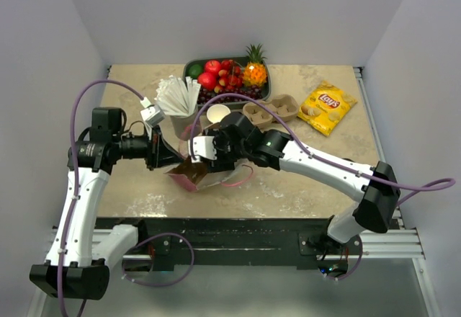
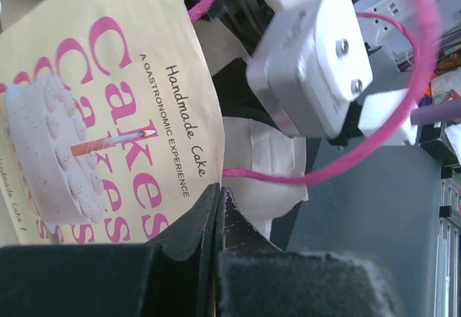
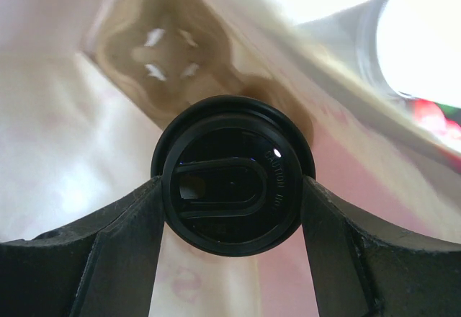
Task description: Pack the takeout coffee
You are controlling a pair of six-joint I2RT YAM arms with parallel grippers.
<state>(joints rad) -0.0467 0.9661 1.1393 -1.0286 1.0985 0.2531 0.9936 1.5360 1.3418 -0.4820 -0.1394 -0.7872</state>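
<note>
Right wrist view: the right gripper is clamped on the takeout coffee, one finger on either side of its round black lid. The cup hangs inside the mouth of the cake bag, whose pale inner walls surround it. Beyond the lid, deeper in the bag, a pulp cup carrier shows; whether it lies flat on the bag's floor cannot be told.

Left wrist view: the left gripper is pinched together on the bag's rim, beside a pink cord handle, and holds the mouth open.

Top external view: both grippers meet at the bag, with a fruit tray and a Lay's chips packet well beyond it.

Step in hand, by judgement: lowering the cup into the bag. To do it well, the cup should descend upright and centred between the bag's walls, aimed at a carrier well if one is indeed below. The left grip should keep the rim taut so the paper does not fold inward. The right fingers should part only once the cup's base is seated.
</note>
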